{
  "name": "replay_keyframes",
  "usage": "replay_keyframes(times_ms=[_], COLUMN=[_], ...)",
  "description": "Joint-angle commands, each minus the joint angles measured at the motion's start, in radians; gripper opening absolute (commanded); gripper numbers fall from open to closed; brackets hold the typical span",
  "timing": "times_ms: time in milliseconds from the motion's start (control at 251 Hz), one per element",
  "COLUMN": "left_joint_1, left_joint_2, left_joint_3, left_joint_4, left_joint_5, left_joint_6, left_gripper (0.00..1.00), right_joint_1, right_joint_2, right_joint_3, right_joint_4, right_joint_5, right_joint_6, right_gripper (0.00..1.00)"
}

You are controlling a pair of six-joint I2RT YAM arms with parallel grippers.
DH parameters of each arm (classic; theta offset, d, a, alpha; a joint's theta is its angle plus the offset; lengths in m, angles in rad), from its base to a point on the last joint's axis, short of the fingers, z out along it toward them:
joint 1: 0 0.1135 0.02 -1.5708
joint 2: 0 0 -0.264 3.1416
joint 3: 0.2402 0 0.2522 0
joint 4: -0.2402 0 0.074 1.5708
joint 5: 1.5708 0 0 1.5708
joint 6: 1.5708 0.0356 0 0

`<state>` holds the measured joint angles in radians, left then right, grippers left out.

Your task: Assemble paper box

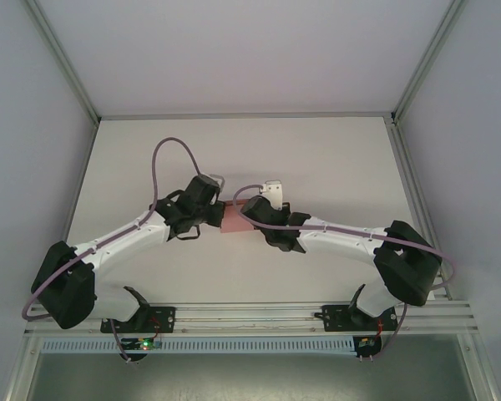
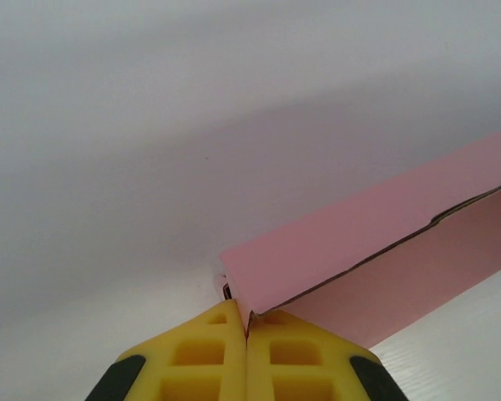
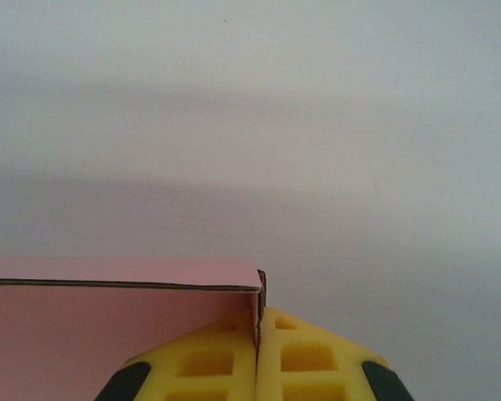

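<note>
The left tool (image 2: 245, 324) is pinching one end corner of the paper box (image 2: 376, 242), pressed together on the thin card. The right tool (image 3: 259, 326) is nipping the opposite end likewise. The box is being held between them over the middle of the worktop (image 1: 317, 159); I cannot tell whether it is lifted. If the arms are pulling apart or twisting unevenly, the card risks tearing or a seam popping open.

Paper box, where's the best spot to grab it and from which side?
Probably a thin card edge at either end of the paper box, approached from the left and right: both the left gripper and right gripper are pinching such edges with jaws shut, one per end.
</note>
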<state>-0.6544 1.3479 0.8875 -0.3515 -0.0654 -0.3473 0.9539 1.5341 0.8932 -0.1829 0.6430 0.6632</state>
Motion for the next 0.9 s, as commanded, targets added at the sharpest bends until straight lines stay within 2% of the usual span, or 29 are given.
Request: replay_keyframes(times_ms=[0,164,375,515,603,650,738,762,818,874,898], left_joint_1=[-0.050,-0.065,-0.064,-0.064,-0.065,-0.066,-0.065,-0.065,-0.064,-0.063,-0.063], left_joint_2=[0.043,0.035,-0.041,-0.107,-0.138,-0.157,-0.193,-0.204,-0.224,-0.237,-0.240], left_joint_3=[-0.078,-0.157,-0.308,-0.333,-0.296,-0.267,-0.217,-0.205,-0.168,-0.127,-0.112], left_joint_4=[-0.158,-0.081,0.112,0.140,0.095,0.061,0.025,0.014,-0.020,-0.069,-0.087], left_joint_5=[-0.027,-0.015,0.054,0.089,0.082,0.062,0.073,0.070,0.063,0.035,0.026], left_joint_6=[0.051,-0.002,-0.079,-0.107,-0.113,-0.133,-0.159,-0.177,-0.226,-0.266,-0.281], left_gripper=[0.00,0.00,0.00,0.00,0.09,0.21,0.24,0.30,0.49,0.57,0.64], right_joint_1=[0.018,0.027,0.075,0.109,0.111,0.113,0.114,0.116,0.117,0.121,0.121], right_joint_2=[0.022,0.017,-0.002,-0.030,-0.029,-0.023,-0.004,0.001,0.012,0.016,0.016], right_joint_3=[-0.055,-0.080,-0.183,-0.213,-0.226,-0.224,-0.209,-0.201,-0.186,-0.178,-0.177], right_joint_4=[-0.051,-0.023,0.150,0.170,0.178,0.177,0.143,0.133,0.117,0.111,0.113], right_joint_5=[-0.053,-0.031,0.033,0.086,0.084,0.082,0.104,0.112,0.118,0.122,0.122], right_joint_6=[-0.008,-0.008,-0.063,-0.077,-0.067,-0.063,-0.038,-0.034,-0.035,-0.036,-0.037], right_gripper=[0.00,0.00,0.00,0.00,0.00,0.00,0.00,0.00,0.00,0.00,0.00])
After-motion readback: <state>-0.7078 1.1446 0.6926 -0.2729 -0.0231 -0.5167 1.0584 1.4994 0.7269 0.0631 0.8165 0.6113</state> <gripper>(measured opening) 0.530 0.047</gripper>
